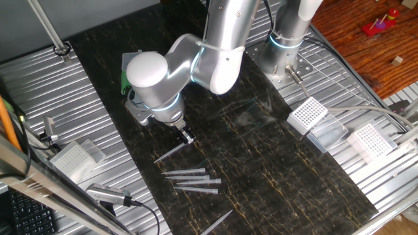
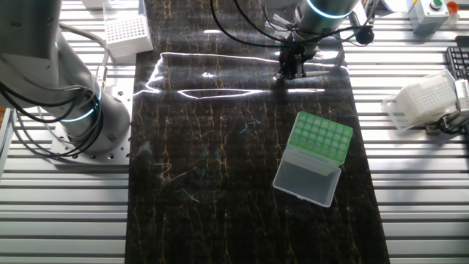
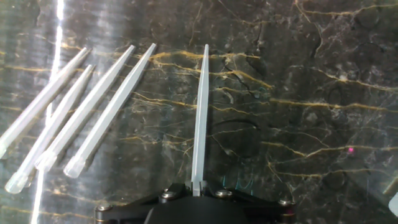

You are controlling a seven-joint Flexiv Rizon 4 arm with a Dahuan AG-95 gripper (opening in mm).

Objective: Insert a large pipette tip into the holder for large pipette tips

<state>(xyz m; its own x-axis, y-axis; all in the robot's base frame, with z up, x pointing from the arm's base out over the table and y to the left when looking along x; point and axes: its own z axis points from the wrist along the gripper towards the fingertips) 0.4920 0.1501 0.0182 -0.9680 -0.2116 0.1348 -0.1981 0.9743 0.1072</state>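
Observation:
In the hand view a large pipette tip runs straight up the frame from my gripper, point away from me. The black jaws stand shut on its wide end. One fixed view shows this tip low over the dark marble, slanting down-left from the gripper. The holder for large pipette tips has a bright green rack and its pale lid folded open. It stands well away from the gripper. In one fixed view only a green edge of the holder shows behind the arm.
Several more loose tips lie left of the held one, also seen as loose tips, with a single tip near the front edge. White racks sit on the metal slats. A second arm's base stands beside the mat.

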